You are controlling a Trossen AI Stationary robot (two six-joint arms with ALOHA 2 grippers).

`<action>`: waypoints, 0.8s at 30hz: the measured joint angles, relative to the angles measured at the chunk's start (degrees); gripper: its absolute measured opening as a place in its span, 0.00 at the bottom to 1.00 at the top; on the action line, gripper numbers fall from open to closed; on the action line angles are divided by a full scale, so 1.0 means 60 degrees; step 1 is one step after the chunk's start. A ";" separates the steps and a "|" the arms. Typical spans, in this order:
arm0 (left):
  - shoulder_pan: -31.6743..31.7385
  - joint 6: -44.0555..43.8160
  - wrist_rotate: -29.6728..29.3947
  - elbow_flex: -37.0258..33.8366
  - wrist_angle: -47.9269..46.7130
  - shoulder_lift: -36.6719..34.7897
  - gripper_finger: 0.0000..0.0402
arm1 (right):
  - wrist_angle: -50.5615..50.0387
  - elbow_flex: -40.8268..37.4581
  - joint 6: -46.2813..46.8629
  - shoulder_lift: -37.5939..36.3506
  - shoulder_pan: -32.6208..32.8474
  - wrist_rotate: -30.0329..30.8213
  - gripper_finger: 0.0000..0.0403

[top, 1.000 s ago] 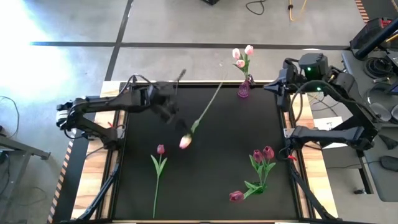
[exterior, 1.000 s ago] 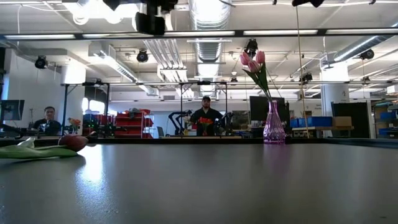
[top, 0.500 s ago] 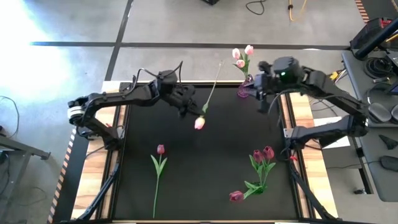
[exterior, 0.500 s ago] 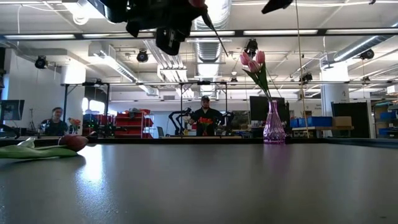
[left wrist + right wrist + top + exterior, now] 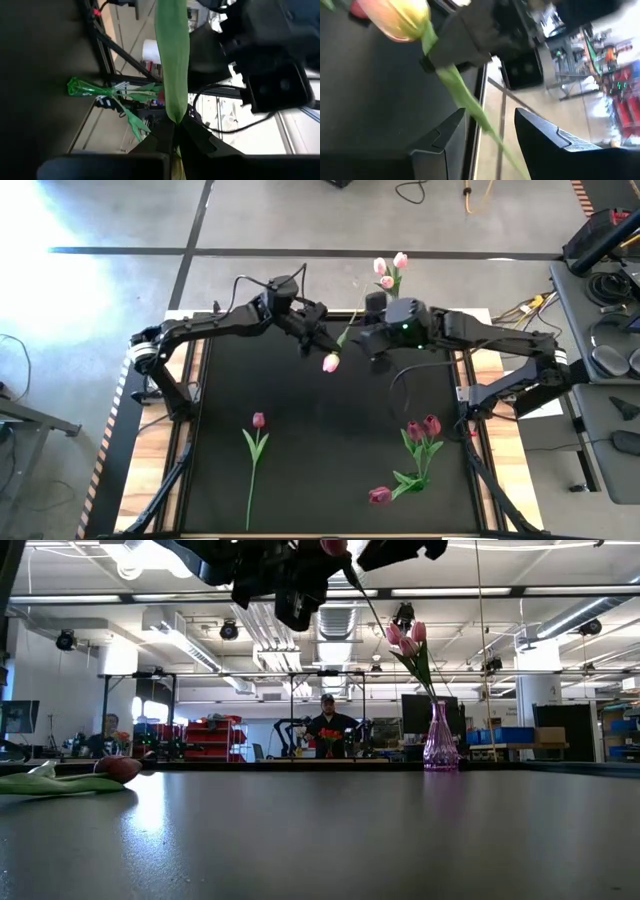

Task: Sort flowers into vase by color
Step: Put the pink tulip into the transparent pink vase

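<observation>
Above table rear, L pincer (image 5: 318, 340) grips pink tulip (image 5: 331, 363); R pincer (image 5: 368, 348) open round stem.

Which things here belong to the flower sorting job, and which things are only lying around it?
Job:
- pale pink tulip held in the left end effector
- right end effector, open, near its stem
- purple vase with pink tulips
- single maroon tulip
- maroon tulips in a cluster

Around:
- cables on the floor
- person in the room behind
</observation>
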 joint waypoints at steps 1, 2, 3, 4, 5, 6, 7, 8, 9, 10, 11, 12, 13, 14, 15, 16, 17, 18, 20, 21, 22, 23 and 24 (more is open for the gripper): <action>0.0000 -0.0005 0.0064 0.0058 -0.0028 0.0085 0.00 | 0.0048 0.0000 -0.0163 0.0122 0.0027 -0.0002 0.40; 0.0000 -0.0009 0.0098 0.0091 -0.0024 0.0135 0.00 | 0.0104 0.0000 -0.0296 0.0236 0.0048 -0.0003 0.39; -0.0004 -0.0009 0.0123 0.0116 -0.0018 0.0183 0.00 | 0.0177 0.0000 -0.0348 0.0324 0.0045 -0.0006 0.38; 0.0004 -0.0009 0.0129 0.0137 -0.0008 0.0212 0.00 | 0.0188 0.0000 -0.0369 0.0437 0.0041 -0.0002 0.38; 0.0028 -0.0005 0.0135 0.0138 -0.0008 0.0237 0.00 | 0.0183 0.0000 -0.0370 0.0512 0.0070 0.0013 0.37; 0.0058 0.0006 0.0133 0.0138 -0.0011 0.0251 0.00 | 0.0188 -0.0002 -0.0358 0.0564 0.0076 0.0021 0.37; 0.0090 0.0024 0.0133 0.0135 -0.0009 0.0260 0.00 | 0.0188 -0.0002 -0.0326 0.0593 0.0083 0.0024 0.36; 0.0134 0.0030 0.0133 0.0122 0.0028 0.0260 0.00 | 0.0196 -0.0004 -0.0308 0.0622 0.0092 0.0016 0.35; 0.0170 0.0046 0.0133 0.0113 0.0056 0.0257 0.00 | 0.0234 -0.0002 -0.0294 0.0654 0.0121 0.0015 0.35; 0.0206 0.0053 0.0133 0.0095 0.0064 0.0250 0.00 | 0.0276 -0.0001 -0.0289 0.0683 0.0144 0.0016 0.34; 0.0248 0.0060 0.0134 0.0076 0.0057 0.0232 0.00 | 0.0307 -0.0004 -0.0289 0.0711 0.0150 0.0012 0.33; 0.0289 0.0064 0.0133 0.0064 0.0053 0.0231 0.00 | 0.0363 -0.0004 -0.0289 0.0737 0.0155 0.0005 0.32; 0.0319 0.0064 0.0133 0.0062 0.0053 0.0231 0.00 | 0.0461 -0.0004 -0.0282 0.0764 0.0182 0.0001 0.30; 0.0357 0.0066 0.0133 0.0062 0.0053 0.0224 0.00 | 0.0522 -0.0004 -0.0275 0.0768 0.0187 0.0003 0.29; 0.0391 0.0082 0.0135 0.0062 0.0058 0.0215 0.00 | 0.0521 -0.0004 -0.0249 0.0768 0.0187 0.0001 0.26; 0.0422 0.0161 0.0168 0.0062 0.0069 0.0208 0.00 | 0.0520 -0.0004 -0.0169 0.0768 0.0187 0.0006 0.24; 0.0455 0.0261 0.0245 0.0062 0.0063 0.0202 0.00 | 0.0535 -0.0004 -0.0103 0.0768 0.0187 0.0007 0.21; 0.0470 0.0324 0.0317 0.0062 0.0060 0.0202 0.00 | 0.0542 -0.0004 -0.0018 0.0768 0.0187 0.0005 0.18; 0.0474 0.0396 0.0341 0.0062 0.0056 0.0202 0.00 | 0.0553 -0.0004 0.0188 0.0768 0.0184 0.0009 0.11; 0.0474 0.0460 0.0351 0.0062 0.0059 0.0202 0.00 | 0.0552 -0.0004 0.0292 0.0764 0.0187 0.0002 0.08; 0.0474 0.0535 0.0383 0.0062 0.0060 0.0202 0.01 | 0.0544 -0.0004 0.0396 0.0764 0.0190 0.0006 0.05; 0.0474 0.0667 0.0388 0.0062 0.0060 0.0202 0.02 | 0.0534 -0.0004 0.0483 0.0764 0.0190 0.0018 0.04; 0.0474 0.0829 0.0378 0.0062 0.0062 0.0202 0.04 | 0.0523 -0.0004 0.0609 0.0764 0.0190 0.0012 0.04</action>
